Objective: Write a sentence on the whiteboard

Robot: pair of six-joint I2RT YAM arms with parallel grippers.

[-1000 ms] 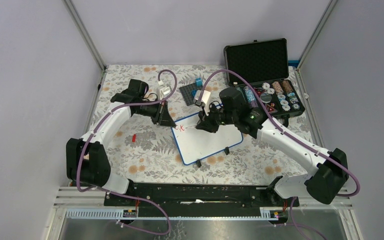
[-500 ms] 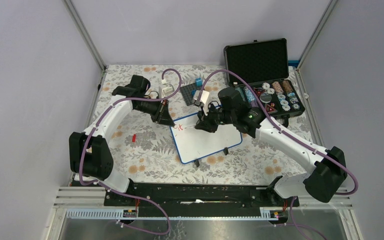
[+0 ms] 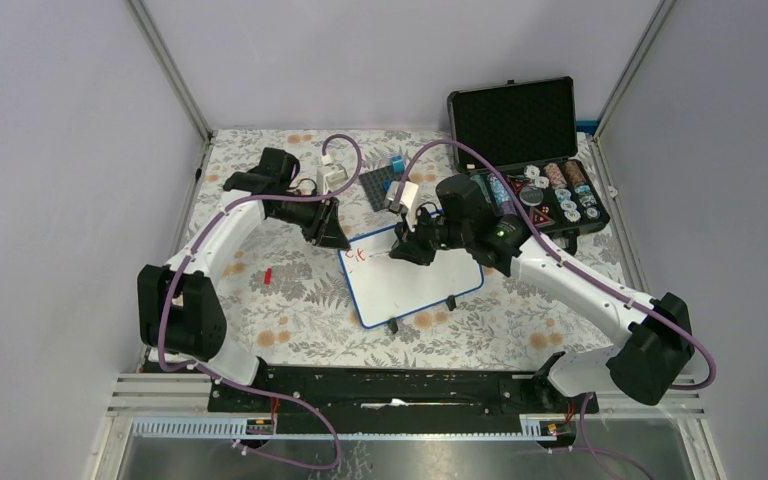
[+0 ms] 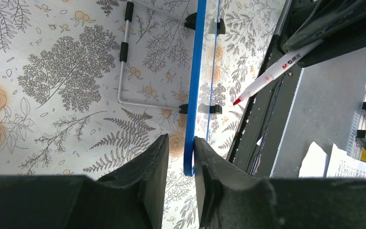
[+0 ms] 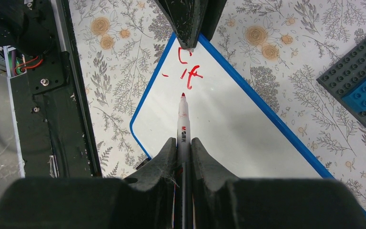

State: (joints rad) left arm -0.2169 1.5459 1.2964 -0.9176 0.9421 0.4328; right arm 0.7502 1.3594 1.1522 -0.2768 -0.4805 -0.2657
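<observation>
The whiteboard [image 3: 420,285], white with a thin blue rim, lies mid-table on small black feet. Red marks [image 5: 188,71] sit near its far left corner. My left gripper [image 3: 338,240] is part open around that corner. In the left wrist view the rim [image 4: 194,71] runs edge-on between my jaws [image 4: 181,140], against one finger with a thin gap at the other. My right gripper [image 3: 407,252] is shut on a white red-tipped marker [image 5: 183,119]. Its tip is over the board [image 5: 228,124] just below the red marks. The marker also shows in the left wrist view [image 4: 267,78].
An open black foam-lined case [image 3: 520,125] with several round chips [image 3: 555,190] stands at the far right. A dark grey brick plate [image 3: 380,187] and a blue brick [image 3: 398,165] lie beyond the board. A small red piece [image 3: 268,275] lies to the left.
My left arm's elbow has swung toward the far side, and the board has shifted slightly left with the gripper. The right gripper and marker have edged slightly left with the board.
</observation>
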